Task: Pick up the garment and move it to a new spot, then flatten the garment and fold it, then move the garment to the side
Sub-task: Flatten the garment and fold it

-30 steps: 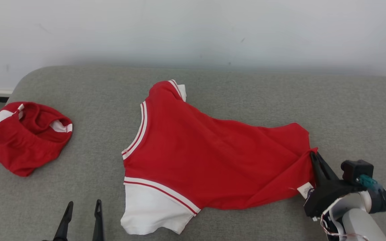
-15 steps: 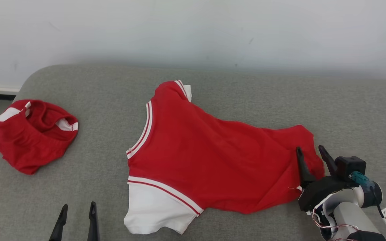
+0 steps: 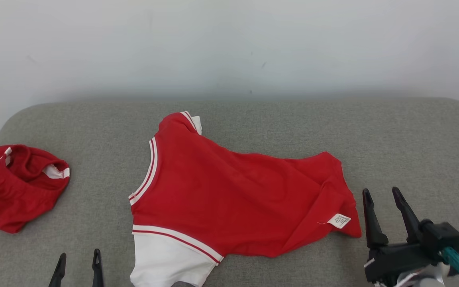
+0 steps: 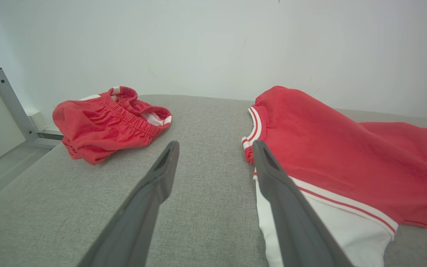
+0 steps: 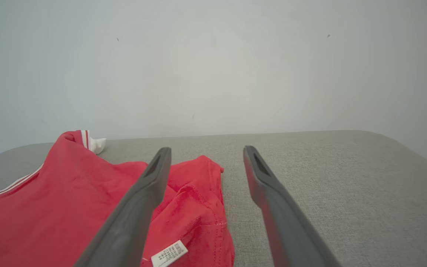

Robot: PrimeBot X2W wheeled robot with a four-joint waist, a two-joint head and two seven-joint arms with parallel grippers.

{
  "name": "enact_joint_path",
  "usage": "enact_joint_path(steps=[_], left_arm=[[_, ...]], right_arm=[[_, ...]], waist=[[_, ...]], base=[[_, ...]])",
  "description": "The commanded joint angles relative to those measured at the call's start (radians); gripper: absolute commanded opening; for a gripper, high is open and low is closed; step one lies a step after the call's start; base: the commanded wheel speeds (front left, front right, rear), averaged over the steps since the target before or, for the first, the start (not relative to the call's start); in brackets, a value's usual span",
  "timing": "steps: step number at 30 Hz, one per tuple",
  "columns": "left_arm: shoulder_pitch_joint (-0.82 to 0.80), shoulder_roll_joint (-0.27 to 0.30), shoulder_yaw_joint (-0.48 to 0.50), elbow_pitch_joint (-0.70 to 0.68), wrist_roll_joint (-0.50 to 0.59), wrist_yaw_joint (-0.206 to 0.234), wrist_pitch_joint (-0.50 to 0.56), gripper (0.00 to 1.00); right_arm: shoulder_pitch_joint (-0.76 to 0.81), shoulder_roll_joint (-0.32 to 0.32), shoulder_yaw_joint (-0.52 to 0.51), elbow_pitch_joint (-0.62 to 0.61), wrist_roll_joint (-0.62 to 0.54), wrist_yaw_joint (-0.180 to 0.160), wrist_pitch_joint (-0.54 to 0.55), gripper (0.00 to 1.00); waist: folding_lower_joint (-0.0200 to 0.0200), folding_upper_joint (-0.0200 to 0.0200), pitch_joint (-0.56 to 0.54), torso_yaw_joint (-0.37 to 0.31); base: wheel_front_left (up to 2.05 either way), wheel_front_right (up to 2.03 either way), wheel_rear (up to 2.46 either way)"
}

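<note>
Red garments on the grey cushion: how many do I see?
2. The red shirt lies spread in the middle; the red shorts lie crumpled near the left edge. Another could be hidden under the shirt.

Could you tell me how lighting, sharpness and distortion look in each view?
Head view: soft, even light, no glare, faint shadow on the wall behind the grey surface; red shirt sharp. Left wrist view: wide-angle stretch makes the left gripper loom large; red shorts crisp. Right wrist view: right gripper looms likewise; label print too small to read.
</note>
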Motion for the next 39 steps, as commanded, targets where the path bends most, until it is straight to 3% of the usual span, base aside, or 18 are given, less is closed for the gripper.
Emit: enact_joint_path(steps=[1, 12, 23, 32, 39], left_arm=[[0.016, -0.001, 0.004, -0.006, 0.006, 0.001, -0.003, 1.0], [0.039, 0.0, 0.012, -0.016, 0.017, 0.001, -0.003, 1.0], [0.056, 0.016, -0.009, -0.004, 0.024, 0.001, -0.003, 1.0], [0.027, 0.027, -0.059, 0.03, -0.022, 0.001, -0.003, 1.0], [-0.025, 0.06, -0.179, 0.141, -0.083, 0.001, -0.003, 1.0]], right_arm=[[0.05, 0.012, -0.012, -0.045, 0.0, -0.002, 0.0, 1.0], [0.213, 0.068, -0.048, -0.184, -0.025, -0.002, 0.0, 1.0], [0.241, 0.091, -0.051, -0.18, -0.04, -0.002, 0.0, 1.0], [0.153, 0.048, -0.008, -0.12, -0.062, -0.002, -0.001, 1.0], [0.017, -0.004, 0.002, 0.057, -0.058, -0.002, 0.0, 1.0]], waist=[[0.0, -0.0001, -0.012, -0.012], [0.0, -0.0001, -0.028, -0.021], [0.0, -0.0001, -0.03, -0.014], [0.0, -0.0001, -0.009, -0.024], [0.0, -0.0001, 0.033, -0.033]], base=[[0.0, 0.0, 0.0], [0.0, 0.0, 0.0], [0.0, 0.0, 0.0], [0.0, 0.0, 0.0], [0.0, 0.0, 0.0]])
